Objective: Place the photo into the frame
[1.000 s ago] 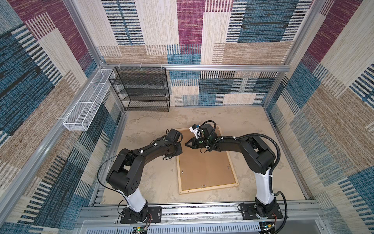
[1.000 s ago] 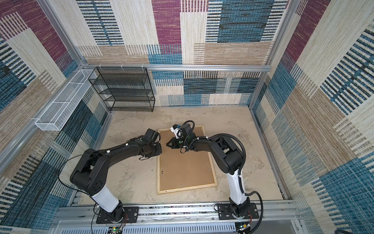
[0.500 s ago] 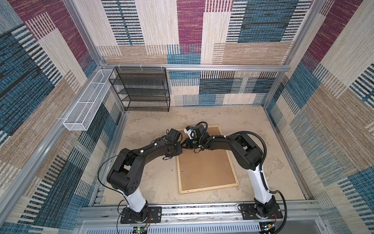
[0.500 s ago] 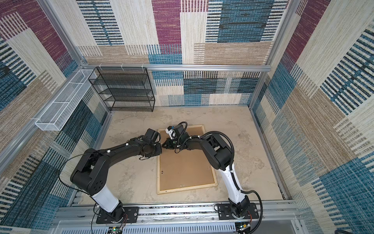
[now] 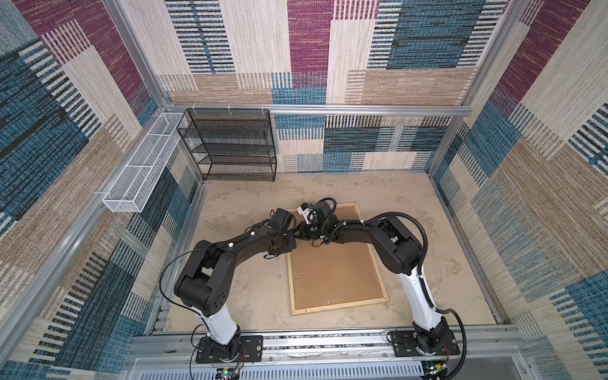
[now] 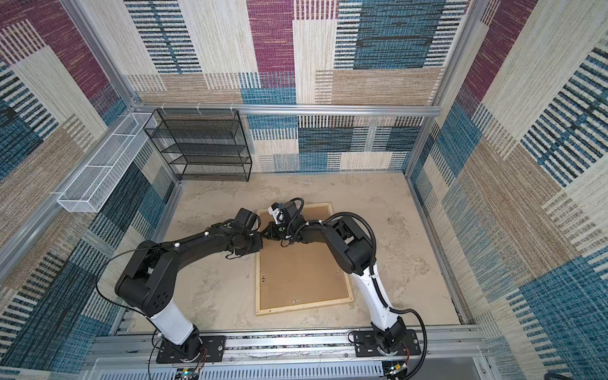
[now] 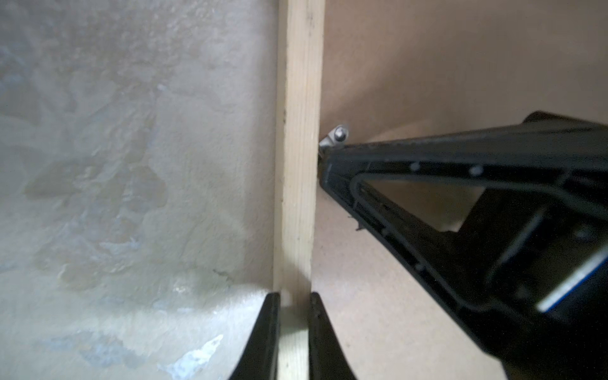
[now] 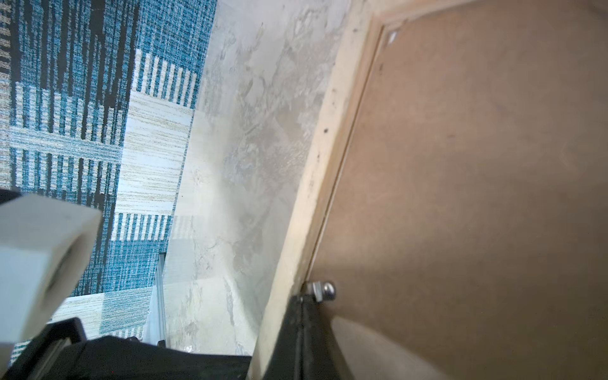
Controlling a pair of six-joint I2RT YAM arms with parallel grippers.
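Enclosing tabletop [image 5: 250,204] and frame [image 5: 342,304]: patchwork walls [image 5: 309,39]

In both top views the arms [image 5: 250,243] hide one corner of the frame [image 5: 339,306] from you. By its rail, the blurred right tool [image 7: 325,161] half covers a clip [image 7: 339,133].

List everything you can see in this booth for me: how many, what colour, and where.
frame: one, pale wood, lying back-up mid-table
backing board: one, brown, inside the frame
metal tabs: at least four, silver, along the backing board's edges
shelf rack: one, black mesh, back left of the table
wire basket: one, white, hung on the left wall
table: one, mottled beige
left gripper: one, black, closed on the frame's left rail
right gripper: one, black, shut, tip at a metal tab beside that rail
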